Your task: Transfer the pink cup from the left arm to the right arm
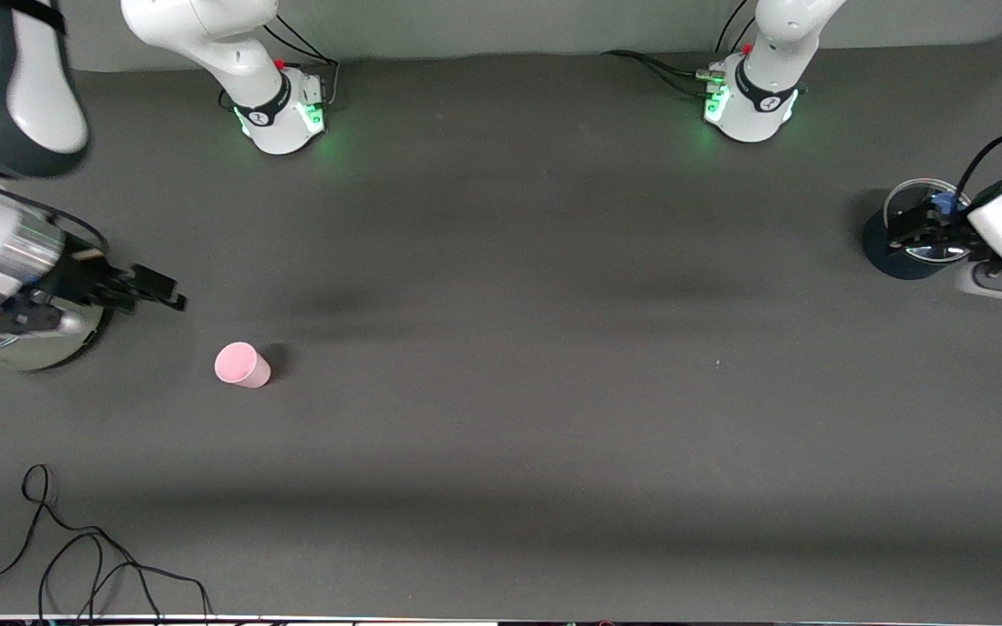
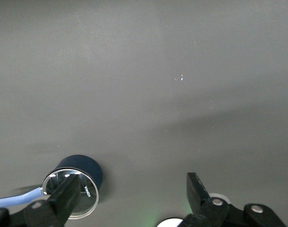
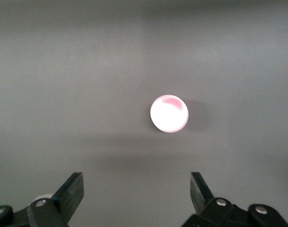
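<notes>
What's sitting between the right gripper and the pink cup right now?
Nothing: only bare table separates the right gripper from the pink cup, seen in the right wrist view.

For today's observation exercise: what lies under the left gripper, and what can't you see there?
Under the open left gripper stands a dark blue pot with a glass lid. The lid's glare and the fingers hide its contents.

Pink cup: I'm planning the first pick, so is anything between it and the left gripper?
Nothing visible. The pink cup stands alone toward the right arm's end of the table. The left gripper, open, is over a dark pot at the left arm's end, with bare mat between. The right gripper, open, is closer.
</notes>
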`<action>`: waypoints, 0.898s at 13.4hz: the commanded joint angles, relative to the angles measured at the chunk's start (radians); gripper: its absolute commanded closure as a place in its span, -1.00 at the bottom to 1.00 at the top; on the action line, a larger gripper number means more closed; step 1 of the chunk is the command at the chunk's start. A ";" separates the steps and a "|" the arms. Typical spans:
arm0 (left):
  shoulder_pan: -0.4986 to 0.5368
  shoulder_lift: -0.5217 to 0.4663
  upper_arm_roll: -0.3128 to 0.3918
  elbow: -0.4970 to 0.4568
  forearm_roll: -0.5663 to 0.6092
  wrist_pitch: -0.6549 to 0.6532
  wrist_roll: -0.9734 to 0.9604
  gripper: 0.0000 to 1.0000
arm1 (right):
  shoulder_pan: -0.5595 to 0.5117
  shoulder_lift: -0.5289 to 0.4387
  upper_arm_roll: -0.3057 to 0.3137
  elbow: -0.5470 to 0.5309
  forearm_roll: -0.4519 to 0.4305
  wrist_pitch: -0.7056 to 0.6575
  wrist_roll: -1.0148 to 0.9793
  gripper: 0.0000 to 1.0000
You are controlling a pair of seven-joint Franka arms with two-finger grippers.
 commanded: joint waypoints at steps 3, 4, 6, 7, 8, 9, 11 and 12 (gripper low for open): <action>-0.518 -0.087 0.532 -0.063 -0.026 0.042 -0.010 -0.99 | 0.007 0.020 -0.006 0.270 -0.133 -0.320 0.030 -0.99; -0.602 -0.090 0.624 -0.063 -0.047 0.044 -0.010 -0.99 | 0.004 0.020 -0.008 0.290 -0.134 -0.340 0.035 -0.99; -0.762 -0.090 0.779 -0.056 -0.058 0.042 -0.008 -0.99 | 0.001 0.017 -0.032 0.295 -0.131 -0.345 0.035 -0.99; -0.778 -0.088 0.795 -0.050 -0.061 0.042 -0.008 -0.99 | -0.001 0.020 -0.035 0.301 -0.131 -0.345 0.032 -0.99; -0.777 -0.085 0.797 -0.038 -0.081 0.041 -0.003 -0.99 | 0.001 0.023 -0.034 0.303 -0.132 -0.345 0.032 -0.99; -0.774 -0.073 0.797 -0.009 -0.101 0.023 0.003 -0.99 | 0.005 0.023 -0.034 0.301 -0.134 -0.345 0.029 -0.99; -0.772 -0.068 0.797 -0.006 -0.107 0.019 0.009 -0.99 | 0.002 0.021 -0.034 0.301 -0.132 -0.345 0.033 -0.99; -0.772 -0.067 0.797 -0.009 -0.109 0.021 0.001 -0.99 | 0.004 0.021 -0.034 0.301 -0.134 -0.345 0.033 -0.99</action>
